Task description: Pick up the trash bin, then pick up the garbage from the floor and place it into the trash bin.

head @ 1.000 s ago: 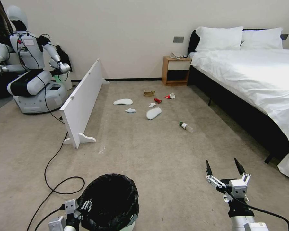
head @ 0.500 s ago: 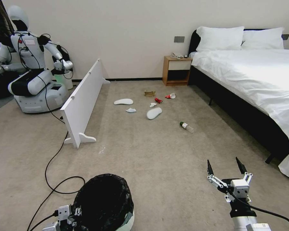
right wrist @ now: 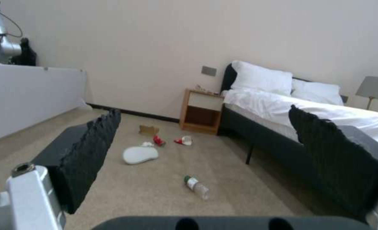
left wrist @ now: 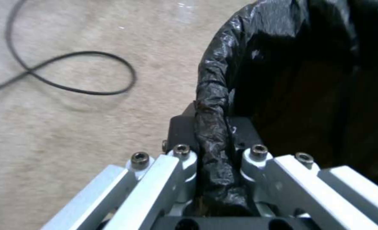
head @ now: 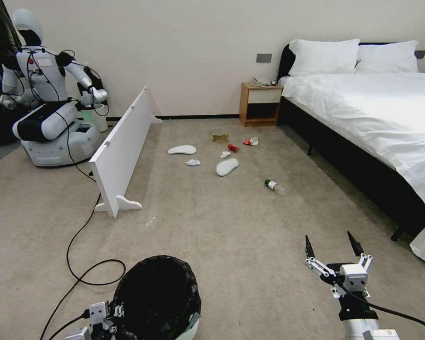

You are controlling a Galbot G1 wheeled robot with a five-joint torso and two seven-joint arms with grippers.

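Left gripper (left wrist: 214, 179) low at the near edge of the floor, jaws clamped on the bag-covered rim of the trash bin (head: 158, 295), crinkled black plastic pinched between the two metal linkages in the left wrist view. Bin upright on the carpet, black liner open to the camera, a loop of black cable (head: 87, 264) lying just beside it on the left. Right gripper (head: 333, 248) held above bare carpet near the foot of the bed (head: 363, 108), jaws spread wide and empty, black toothed pads pointing toward the far wall. Garbage scattered well ahead, toward the far edge of the floor by the wooden nightstand (head: 259, 104): one white slipper (head: 182, 149) to the left, another slipper (head: 226, 166) nearer, a crumpled tissue (head: 192, 162) between them, a second tissue (head: 225, 154) touching or just beside a crushed red wrapper (head: 232, 148), a red-and-white cup (head: 250, 141), folded brown cardboard (head: 219, 137) farthest back, and a small clear bottle (head: 274, 186) lying on its side nearest the bed. Low white board (head: 120, 146) standing along the left, another robot (head: 47, 108) behind it.
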